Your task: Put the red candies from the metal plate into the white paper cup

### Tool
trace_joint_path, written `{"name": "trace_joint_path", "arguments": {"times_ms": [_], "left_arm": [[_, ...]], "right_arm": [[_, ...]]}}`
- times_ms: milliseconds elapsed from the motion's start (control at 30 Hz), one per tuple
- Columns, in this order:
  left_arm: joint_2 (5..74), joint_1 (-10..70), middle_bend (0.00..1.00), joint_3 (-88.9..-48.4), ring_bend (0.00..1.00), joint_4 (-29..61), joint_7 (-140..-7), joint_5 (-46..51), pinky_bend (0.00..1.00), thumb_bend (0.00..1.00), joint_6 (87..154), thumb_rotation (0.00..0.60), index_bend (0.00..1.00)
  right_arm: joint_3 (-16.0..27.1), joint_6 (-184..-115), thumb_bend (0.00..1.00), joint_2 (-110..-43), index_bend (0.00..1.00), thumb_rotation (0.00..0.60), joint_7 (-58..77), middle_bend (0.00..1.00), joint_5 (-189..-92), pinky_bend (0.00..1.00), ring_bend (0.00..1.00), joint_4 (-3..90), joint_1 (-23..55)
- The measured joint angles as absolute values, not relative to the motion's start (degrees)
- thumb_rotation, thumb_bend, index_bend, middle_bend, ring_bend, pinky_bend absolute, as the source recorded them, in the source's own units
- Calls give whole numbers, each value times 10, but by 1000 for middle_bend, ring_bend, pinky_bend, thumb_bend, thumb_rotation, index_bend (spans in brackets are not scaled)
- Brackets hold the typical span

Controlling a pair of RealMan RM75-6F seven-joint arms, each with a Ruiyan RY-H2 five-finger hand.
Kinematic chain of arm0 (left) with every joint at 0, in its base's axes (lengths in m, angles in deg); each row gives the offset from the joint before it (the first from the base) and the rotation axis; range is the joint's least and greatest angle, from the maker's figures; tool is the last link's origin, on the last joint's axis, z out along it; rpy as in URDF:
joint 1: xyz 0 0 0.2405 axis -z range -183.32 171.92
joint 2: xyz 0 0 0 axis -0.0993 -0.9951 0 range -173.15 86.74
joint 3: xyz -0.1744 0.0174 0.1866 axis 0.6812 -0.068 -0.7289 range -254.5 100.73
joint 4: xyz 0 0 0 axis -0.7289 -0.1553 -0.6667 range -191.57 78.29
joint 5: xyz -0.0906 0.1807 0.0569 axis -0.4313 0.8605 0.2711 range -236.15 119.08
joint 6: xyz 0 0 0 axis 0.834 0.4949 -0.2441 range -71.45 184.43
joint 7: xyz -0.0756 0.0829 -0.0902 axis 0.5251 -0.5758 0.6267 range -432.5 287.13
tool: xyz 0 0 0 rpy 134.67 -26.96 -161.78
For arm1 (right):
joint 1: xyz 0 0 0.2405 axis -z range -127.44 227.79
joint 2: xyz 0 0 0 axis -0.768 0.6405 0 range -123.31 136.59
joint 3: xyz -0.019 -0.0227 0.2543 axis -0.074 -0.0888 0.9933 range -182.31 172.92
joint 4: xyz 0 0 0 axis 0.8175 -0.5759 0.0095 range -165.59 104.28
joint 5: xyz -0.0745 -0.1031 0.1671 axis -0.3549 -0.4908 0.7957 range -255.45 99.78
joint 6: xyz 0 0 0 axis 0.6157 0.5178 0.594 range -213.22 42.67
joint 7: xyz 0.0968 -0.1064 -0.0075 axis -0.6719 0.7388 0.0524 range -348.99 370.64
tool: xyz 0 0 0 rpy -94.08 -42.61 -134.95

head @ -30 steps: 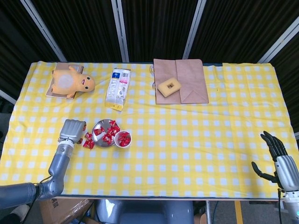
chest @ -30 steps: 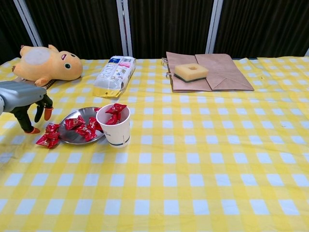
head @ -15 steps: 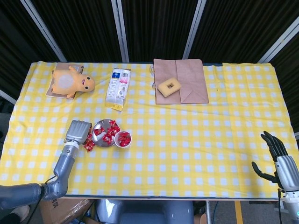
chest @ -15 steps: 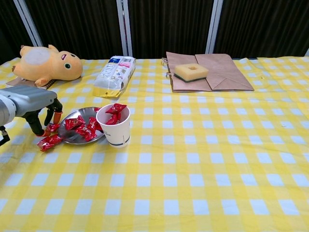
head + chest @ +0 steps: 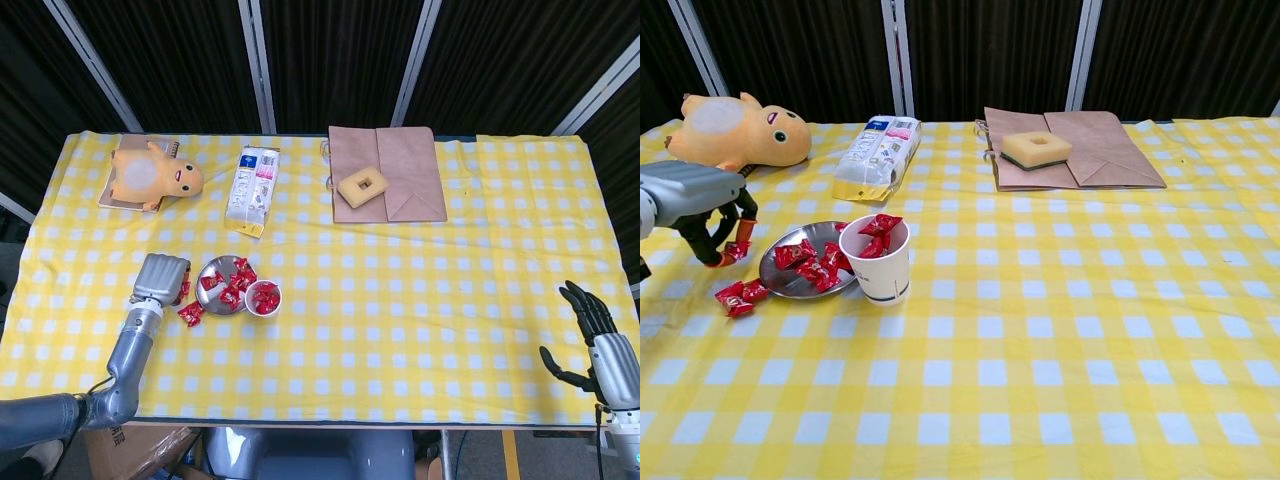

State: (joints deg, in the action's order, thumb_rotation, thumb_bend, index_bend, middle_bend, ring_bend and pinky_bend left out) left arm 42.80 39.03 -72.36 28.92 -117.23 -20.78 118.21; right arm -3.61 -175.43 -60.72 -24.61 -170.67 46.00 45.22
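1. The left robot hand hangs just left of the round metal plate, pinching a red wrapped candy in its fingertips.
2. More red candies lie on the plate; two sit on the yellow-checked bench beside it.
3. The white paper cup, touching the plate's right edge, holds red candies.
4. The right robot hand rests open at the bench's far right edge, fingers spread.

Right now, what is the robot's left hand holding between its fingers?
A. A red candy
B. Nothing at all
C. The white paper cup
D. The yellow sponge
A. In the chest view the left hand pinches a red candy in its fingertips, lifted beside the metal plate; the white paper cup stands untouched next to the plate.
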Motion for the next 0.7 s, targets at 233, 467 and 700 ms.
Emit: {"name": "trace_joint_path", "arguments": {"times_ms": [233,467,700], "left_arm": [[396,386,652,-713,924,326,-1155,-185,957,387,1193,600,567],[376,389,651,-686,924,387,-1131,-146,957,387,1210,600,566],[383,416,649,-663,924,451,-1146,-117,957,387,1225,600,564]], "right_arm": [[-36,-1755,423,-608,0,600,-245,0,-1707,0,0,460,452],[-36,-1754,424,-608,0,600,-243,0,-1707,0,0,459,452],[-35,-1754,424,-608,0,600,-245,0,-1706,0,0,459,451]]}}
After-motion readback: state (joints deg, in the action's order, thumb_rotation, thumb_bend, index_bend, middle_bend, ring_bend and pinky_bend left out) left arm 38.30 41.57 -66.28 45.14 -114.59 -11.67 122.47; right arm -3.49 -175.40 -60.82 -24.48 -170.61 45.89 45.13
